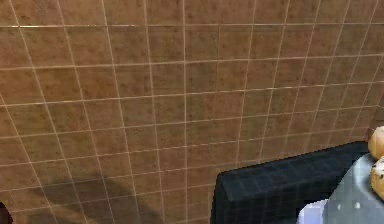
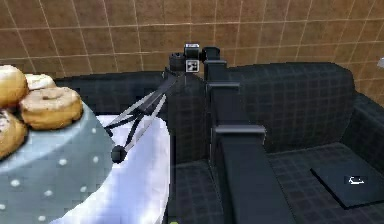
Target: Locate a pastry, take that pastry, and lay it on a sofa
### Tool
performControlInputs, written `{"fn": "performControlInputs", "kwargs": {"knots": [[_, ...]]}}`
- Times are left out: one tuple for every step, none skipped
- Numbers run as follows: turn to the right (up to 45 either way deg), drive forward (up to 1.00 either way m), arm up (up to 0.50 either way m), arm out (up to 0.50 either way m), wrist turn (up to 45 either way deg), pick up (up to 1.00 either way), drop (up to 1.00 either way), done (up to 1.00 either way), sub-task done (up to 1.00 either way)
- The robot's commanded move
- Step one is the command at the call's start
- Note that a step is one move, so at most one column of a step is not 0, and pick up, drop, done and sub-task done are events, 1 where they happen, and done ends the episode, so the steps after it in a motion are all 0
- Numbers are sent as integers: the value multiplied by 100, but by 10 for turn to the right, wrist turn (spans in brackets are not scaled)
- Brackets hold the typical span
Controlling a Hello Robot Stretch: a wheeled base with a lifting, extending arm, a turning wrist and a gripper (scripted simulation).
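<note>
Several golden-brown ring pastries [image 2: 50, 105] sit on top of a large pale blue-grey dotted mound [image 2: 50, 172] with a white skirt [image 2: 135, 190] at the arm side view's left. The same pastries [image 1: 377, 145] and mound [image 1: 360, 195] show at the forward view's right edge. The dark arm [image 2: 225, 130] rises over a black sofa [image 2: 290, 100], and the gripper [image 2: 112, 140] reaches down-left, its fingers [image 2: 118, 153] ending at the mound's edge. The gripper holds nothing. The sofa [image 1: 280, 185] is also at the forward view's lower right.
A brown tiled wall [image 2: 100, 35] stands behind the sofa, and brown tiles [image 1: 150, 90] spread across the forward view. A flat dark slab [image 2: 345, 185] lies on the sofa seat at the arm side view's lower right. Bare seat cushion [image 2: 290, 165] lies right of the arm.
</note>
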Motion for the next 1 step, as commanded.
{"fn": "performControlInputs", "kwargs": {"knots": [[0, 0, 0, 0, 0, 0, 100, 0, 0]]}}
